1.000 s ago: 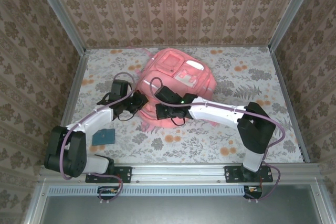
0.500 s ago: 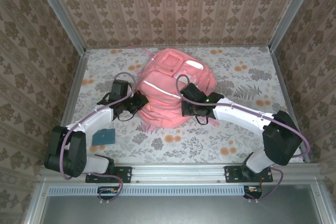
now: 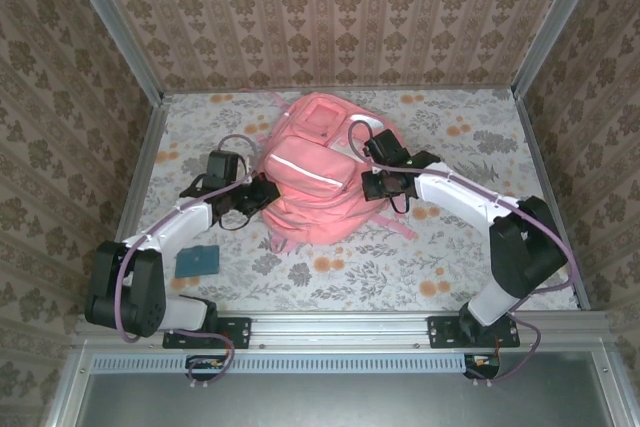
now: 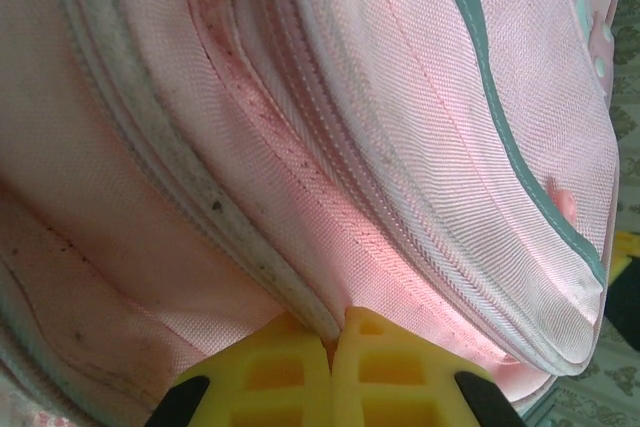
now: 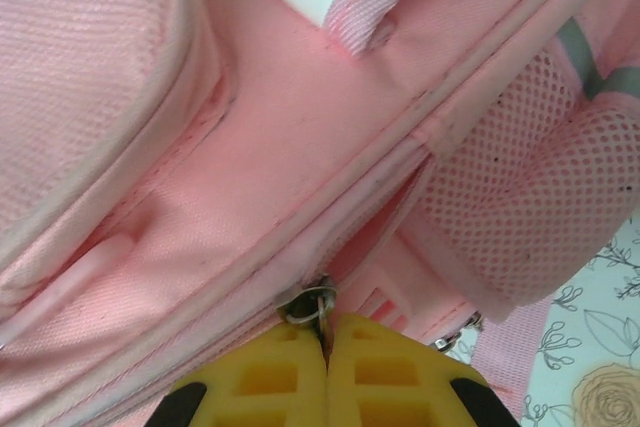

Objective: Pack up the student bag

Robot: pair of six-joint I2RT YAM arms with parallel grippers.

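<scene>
Top external: student bag (image 3: 318,172) lying at centre of floral tabletop (image 3: 470,247), between both arms. Left wrist: left fingers (image 4: 312,355) pressing together at bottom centre, pinching bag's side seam. Right wrist: right fingers (image 5: 312,359) clamping together on zipper pull (image 5: 306,304), bottom centre.

Table (image 3: 470,247) w/ pale floral-print cover (grey leaves, orange blooms); metal rail runs along its near edge. Pink student bag (image 3: 318,187) lies approx. mid-table, a bit toward the far side, front pockets & pale strip facing up, w/ a pink strap (image 3: 398,224) trailing off its near-right corner onto the cover and another short bit sticking out at near-left. Small flat teal-blue rectangle (image 3: 197,261), can't tell what exactly, lies on the near-left part of the table, well apart from the bag.
</scene>
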